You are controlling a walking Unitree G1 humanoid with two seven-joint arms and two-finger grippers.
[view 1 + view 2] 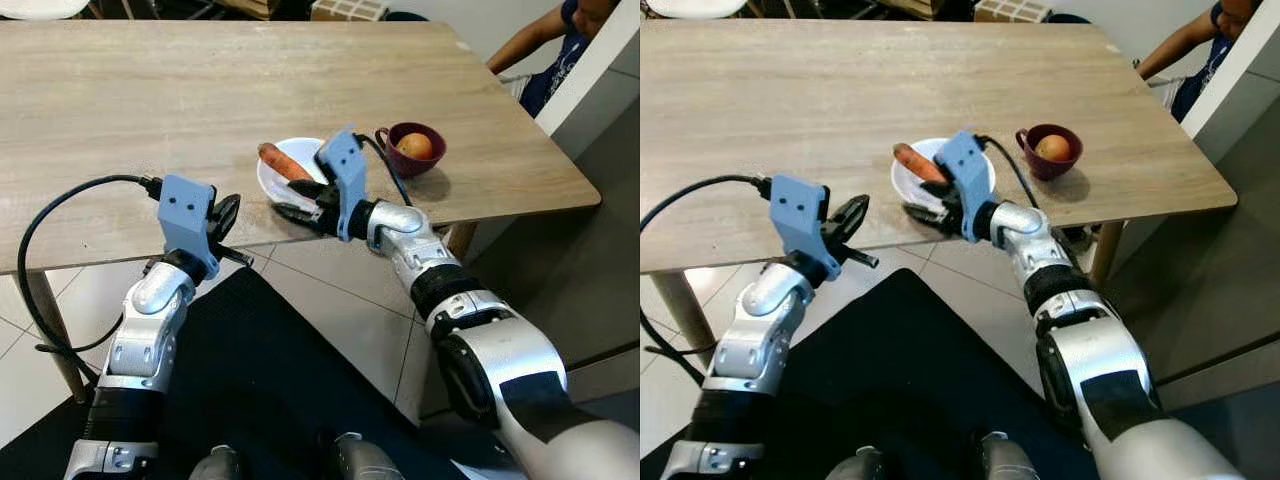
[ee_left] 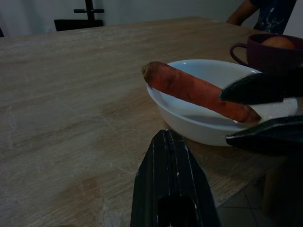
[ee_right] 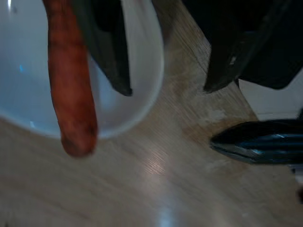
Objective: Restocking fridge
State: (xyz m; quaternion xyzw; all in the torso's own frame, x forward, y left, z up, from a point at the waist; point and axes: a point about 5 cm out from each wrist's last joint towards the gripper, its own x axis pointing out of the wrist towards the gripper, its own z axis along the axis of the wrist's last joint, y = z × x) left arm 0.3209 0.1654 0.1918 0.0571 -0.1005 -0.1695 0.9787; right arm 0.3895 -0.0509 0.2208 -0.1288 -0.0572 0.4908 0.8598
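The white bowl (image 1: 278, 181) with the carrot (image 1: 285, 163) was straddled at its rim by the right tool (image 1: 297, 200), fingers apart, nothing yet lifted. The left tool (image 1: 228, 235) hovered beside, seemingly closed. Restocking was barely begun.

A home dining area: a wooden desk (image 1: 200, 90) across the frame's upper half, pale floor tiles (image 1: 330, 300) below, a seated person (image 1: 550, 40) upper right.

Bare table (image 1: 150, 90) lies open leftward — maroon cup (image 1: 415, 150) crowds the bowl's (image 1: 275, 180) right.
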